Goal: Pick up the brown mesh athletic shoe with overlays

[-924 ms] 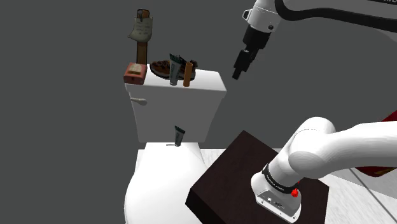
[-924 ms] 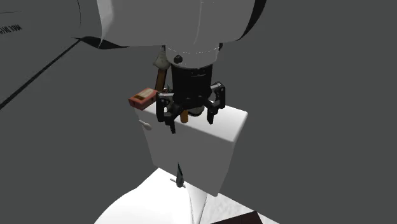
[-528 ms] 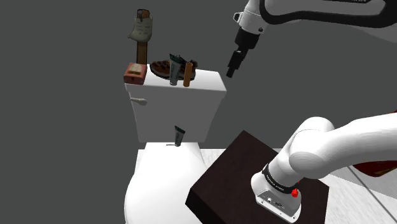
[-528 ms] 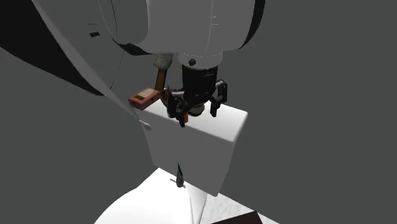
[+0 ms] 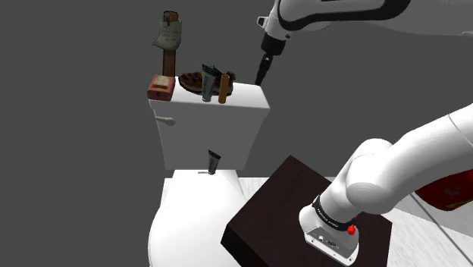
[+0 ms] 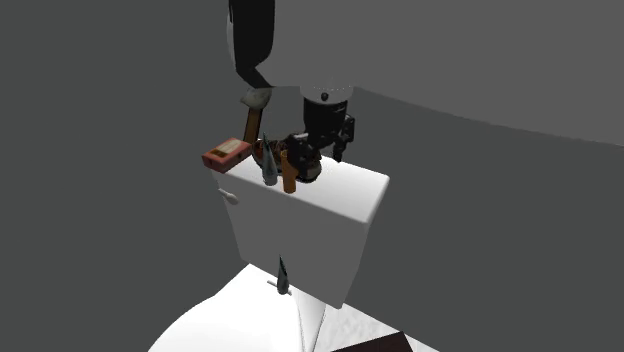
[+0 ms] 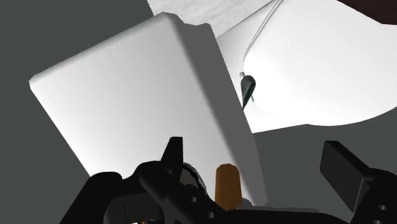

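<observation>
Approach step: black two-finger gripper (image 5: 261, 75), fingers apart, hangs near brown mesh athletic shoe (image 5: 191, 80); next, centre above it, descend.

The toilet tank (image 5: 212, 129) looks smooth and matt (white all over); the arm (image 5: 386, 174) shines softly.

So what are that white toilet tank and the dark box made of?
The tank looks smooth and matte white, ceramic or plastic; no shine settles which. The box is flat dark brown, perhaps wood, but no grain shows.
</observation>
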Robot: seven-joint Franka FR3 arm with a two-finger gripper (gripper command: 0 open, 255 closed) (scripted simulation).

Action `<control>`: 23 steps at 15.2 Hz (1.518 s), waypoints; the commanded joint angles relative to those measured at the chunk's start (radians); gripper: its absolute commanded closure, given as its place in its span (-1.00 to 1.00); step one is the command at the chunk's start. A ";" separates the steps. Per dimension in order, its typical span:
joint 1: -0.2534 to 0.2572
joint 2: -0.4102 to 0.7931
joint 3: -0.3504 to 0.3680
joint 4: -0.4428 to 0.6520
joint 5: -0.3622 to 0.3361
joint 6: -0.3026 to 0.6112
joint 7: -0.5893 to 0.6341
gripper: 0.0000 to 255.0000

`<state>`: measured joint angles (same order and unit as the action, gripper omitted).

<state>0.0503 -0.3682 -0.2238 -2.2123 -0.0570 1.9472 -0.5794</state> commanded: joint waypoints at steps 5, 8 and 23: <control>0.033 0.224 -0.056 0.157 0.056 0.090 -0.216 -1.00; 0.039 0.341 -0.069 0.257 0.100 0.113 -0.322 -1.00; 0.029 0.516 -0.065 0.331 0.175 0.219 -0.466 1.00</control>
<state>0.0791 0.1471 -0.2896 -1.8798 0.1173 2.1643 -1.0453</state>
